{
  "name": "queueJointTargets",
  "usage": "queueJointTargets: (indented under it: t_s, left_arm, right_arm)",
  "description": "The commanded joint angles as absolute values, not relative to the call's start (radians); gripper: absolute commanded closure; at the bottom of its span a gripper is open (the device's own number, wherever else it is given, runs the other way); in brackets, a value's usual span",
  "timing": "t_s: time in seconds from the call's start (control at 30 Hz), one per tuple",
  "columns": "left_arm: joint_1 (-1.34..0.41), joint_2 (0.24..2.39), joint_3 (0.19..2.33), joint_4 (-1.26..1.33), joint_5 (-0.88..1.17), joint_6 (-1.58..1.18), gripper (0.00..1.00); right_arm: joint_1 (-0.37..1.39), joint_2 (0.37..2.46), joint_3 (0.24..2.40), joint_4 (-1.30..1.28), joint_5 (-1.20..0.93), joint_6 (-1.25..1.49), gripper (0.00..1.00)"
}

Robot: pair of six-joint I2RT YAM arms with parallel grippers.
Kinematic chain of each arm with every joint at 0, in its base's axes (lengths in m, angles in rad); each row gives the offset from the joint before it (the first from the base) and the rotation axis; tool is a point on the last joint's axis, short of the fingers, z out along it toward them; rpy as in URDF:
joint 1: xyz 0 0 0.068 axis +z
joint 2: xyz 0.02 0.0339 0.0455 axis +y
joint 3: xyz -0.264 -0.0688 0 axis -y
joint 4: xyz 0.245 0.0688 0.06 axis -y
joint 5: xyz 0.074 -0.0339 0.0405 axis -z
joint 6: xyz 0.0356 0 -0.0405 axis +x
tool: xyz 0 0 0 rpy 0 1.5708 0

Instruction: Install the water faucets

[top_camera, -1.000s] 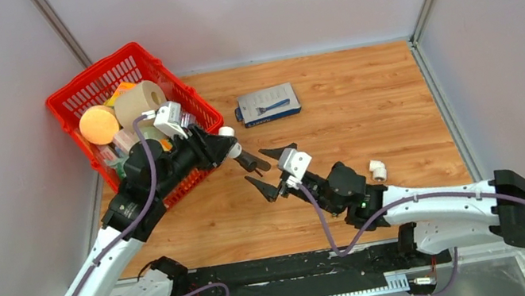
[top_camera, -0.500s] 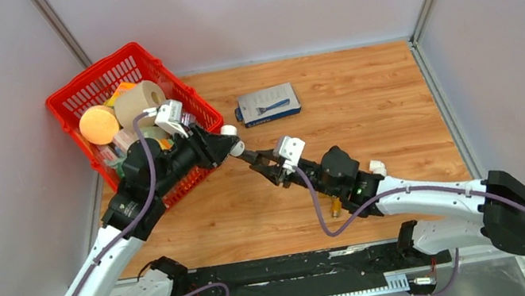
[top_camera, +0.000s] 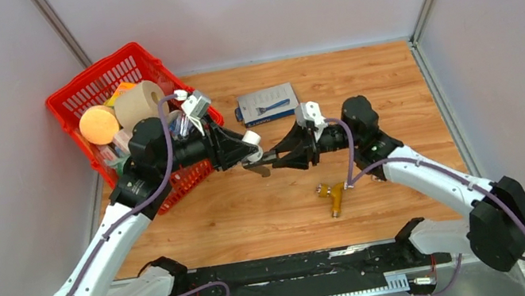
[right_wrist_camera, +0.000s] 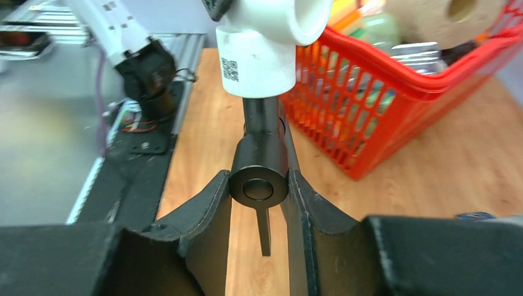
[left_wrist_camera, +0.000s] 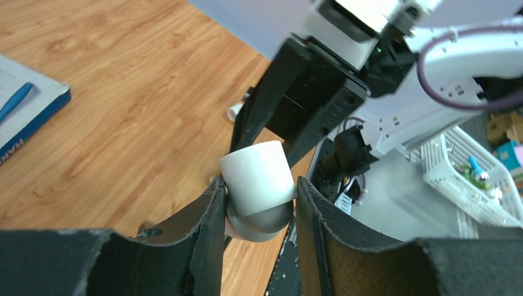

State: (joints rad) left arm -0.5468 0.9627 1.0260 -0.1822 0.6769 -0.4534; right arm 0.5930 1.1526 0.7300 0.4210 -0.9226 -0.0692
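Note:
A dark grey water faucet (right_wrist_camera: 259,179) hangs in the air between the two arms. My right gripper (right_wrist_camera: 259,180) is shut on its round body, and its thin lever (right_wrist_camera: 264,231) points down. The faucet's far end sits in the mouth of a white elbow fitting (right_wrist_camera: 271,43). My left gripper (left_wrist_camera: 259,188) is shut on that fitting (left_wrist_camera: 256,179). In the top view the left gripper (top_camera: 253,146) and the right gripper (top_camera: 270,163) meet tip to tip above the wooden table, just right of the red basket.
A red basket (top_camera: 192,177) full of items stands at the left. Behind the grippers lies a blue razor box (top_camera: 268,104). A brass faucet (top_camera: 332,197) lies on the wood near the right forearm. A small white fitting (left_wrist_camera: 234,111) lies on the table.
The right gripper was open, then shut on the dark faucet sticking out of the fitting. The right arm swung to the far side, uncovering the brass faucet. The left arm shifted right.

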Motion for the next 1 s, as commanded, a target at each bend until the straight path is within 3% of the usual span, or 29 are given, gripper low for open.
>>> queueJointTargets:
  t_s: [0.0,0.17,0.4,0.7,0.83,0.97]
  left_arm:
    - [-0.574,0.948,1.095,-0.061,1.114,-0.454,1.0]
    - [-0.574,0.94,1.089,-0.058,1.039,-0.457,1.0]
    - [-0.574,0.904,1.069,-0.158,0.575,-0.514,1.0]
    - [-0.575,0.848,1.0,-0.133,0.212,-0.689,1.0]
    - [-0.577,0.822,0.973,-0.126,0.132,-0.718,1.0]
    - [-0.578,0.811,0.965,-0.11,0.109,-0.73,1.0]
  right_arm:
    - [0.541,1.278,0.9,0.25,-1.057,-0.121,0.87]
    - [0.541,1.286,0.933,0.239,-0.895,-0.117,0.68]
    - [0.601,1.1,0.827,0.277,-0.409,-0.094,0.4]
    - [0.971,0.902,0.608,0.537,0.135,-0.156,0.34]
    - [1.198,0.942,0.554,0.696,0.368,-0.227,0.3]
    - [1.301,1.09,0.552,0.844,0.506,-0.308,0.28]
